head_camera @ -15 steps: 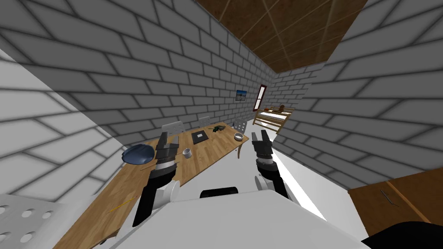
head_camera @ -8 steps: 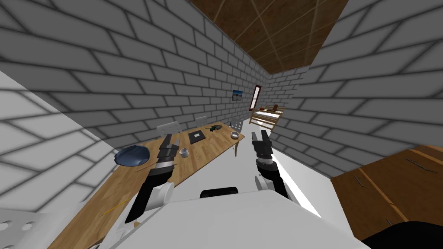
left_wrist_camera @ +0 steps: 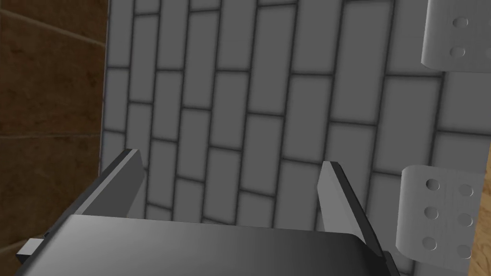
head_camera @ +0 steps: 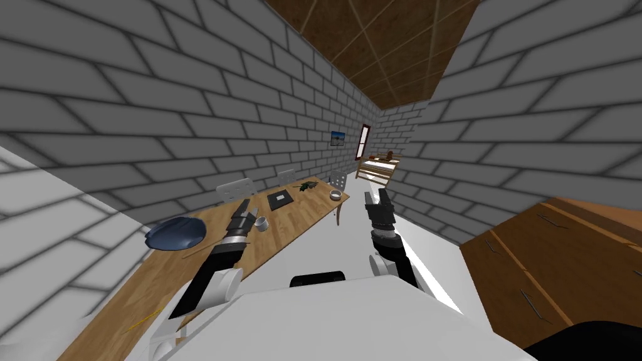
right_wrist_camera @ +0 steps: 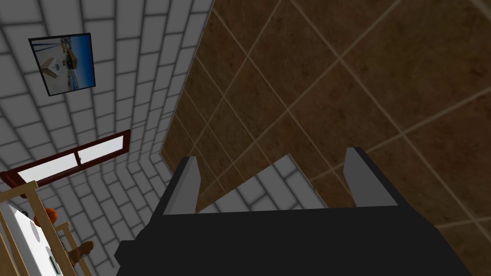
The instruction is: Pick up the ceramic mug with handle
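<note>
As the left gripper hovers just beside the white mug, at the middle of the table, I'd call this the approach.
Left wrist: fingers spread, facing brick wall; next, dip and straddle the mug. Right wrist: right gripper spread, idle.

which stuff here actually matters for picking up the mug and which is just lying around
For the job: white mug on the wooden table; left gripper, open, near the mug.

Lying about: dark blue rounded thing; flat dark square; small green object; small white bowl; white chairs; right gripper, open, off the table's side.
</note>
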Robot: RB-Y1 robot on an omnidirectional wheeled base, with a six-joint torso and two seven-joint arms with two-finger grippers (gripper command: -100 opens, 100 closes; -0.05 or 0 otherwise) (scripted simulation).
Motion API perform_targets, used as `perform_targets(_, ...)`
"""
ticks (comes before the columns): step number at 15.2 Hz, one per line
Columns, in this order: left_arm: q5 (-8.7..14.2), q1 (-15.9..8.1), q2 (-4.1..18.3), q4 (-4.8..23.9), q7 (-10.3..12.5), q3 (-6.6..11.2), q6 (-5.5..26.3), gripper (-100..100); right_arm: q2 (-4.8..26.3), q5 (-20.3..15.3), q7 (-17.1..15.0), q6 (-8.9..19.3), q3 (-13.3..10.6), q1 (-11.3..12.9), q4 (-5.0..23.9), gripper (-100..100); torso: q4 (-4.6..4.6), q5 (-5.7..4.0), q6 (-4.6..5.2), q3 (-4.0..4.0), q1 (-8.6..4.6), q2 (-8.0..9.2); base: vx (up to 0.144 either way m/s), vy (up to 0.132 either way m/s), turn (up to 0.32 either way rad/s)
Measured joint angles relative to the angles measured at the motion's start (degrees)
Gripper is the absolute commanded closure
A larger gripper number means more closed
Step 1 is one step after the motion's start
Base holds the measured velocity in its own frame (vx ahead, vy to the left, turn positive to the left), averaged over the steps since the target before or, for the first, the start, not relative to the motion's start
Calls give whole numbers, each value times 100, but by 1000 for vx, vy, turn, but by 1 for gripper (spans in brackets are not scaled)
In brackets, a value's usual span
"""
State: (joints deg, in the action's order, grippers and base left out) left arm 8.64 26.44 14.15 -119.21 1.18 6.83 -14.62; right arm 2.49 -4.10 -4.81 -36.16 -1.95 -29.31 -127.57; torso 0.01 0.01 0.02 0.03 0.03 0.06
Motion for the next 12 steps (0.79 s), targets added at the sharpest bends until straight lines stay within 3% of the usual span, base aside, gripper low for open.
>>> perform_targets(12,437,-11,508,537,362,437,1315,-100,0,0,0,0,0,0,0,0,-1,1,0,-3,4,-6,-3,3,-139)
